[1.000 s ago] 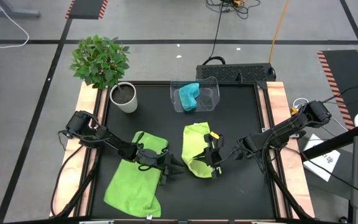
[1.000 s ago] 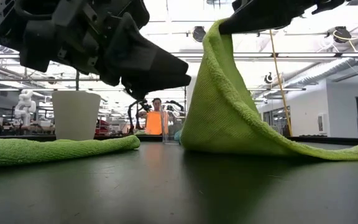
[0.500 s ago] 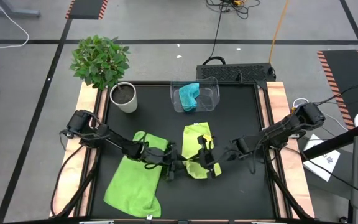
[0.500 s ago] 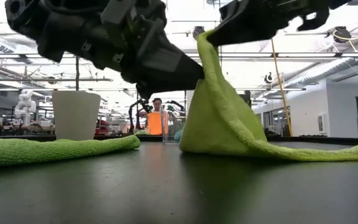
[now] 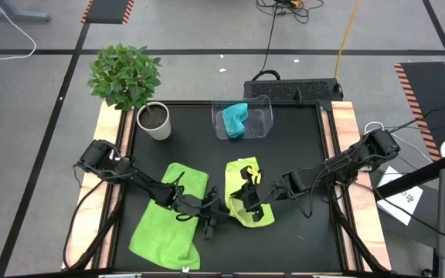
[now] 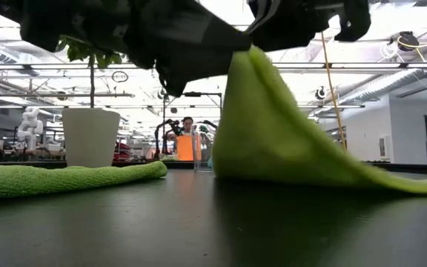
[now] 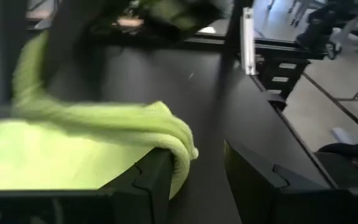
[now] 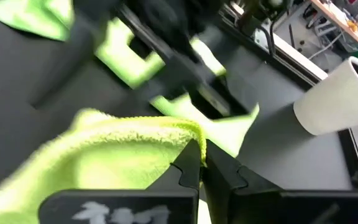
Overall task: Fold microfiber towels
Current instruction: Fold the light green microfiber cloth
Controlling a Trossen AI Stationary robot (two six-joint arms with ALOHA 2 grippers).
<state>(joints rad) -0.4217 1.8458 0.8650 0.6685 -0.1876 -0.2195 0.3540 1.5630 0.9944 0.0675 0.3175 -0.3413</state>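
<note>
The middle lime towel [image 5: 240, 189] is half-folded, its edge lifted and pinched tight in the right gripper [image 5: 248, 202]. The left gripper [image 5: 207, 210] hovers beside it, part open, empty. The other lime towel [image 5: 168, 220] lies unfolded; only overhead shows the turquoise towel [image 5: 234, 118] binned.

This is a robotics lab or workshop in a large open industrial hall. The black work table [image 5: 300, 154] stands on a grey concrete floor [image 5: 191, 31] marked with dark tape lines and orange-and-black hazard stripes [image 5: 108, 9], with loose cables [image 5: 273, 35] trailing across it. Beyond the table run exposed ceiling ducts [image 6: 414, 78] and strip lights, more benches with equipment, and a person behind something orange at a far bench.
</note>
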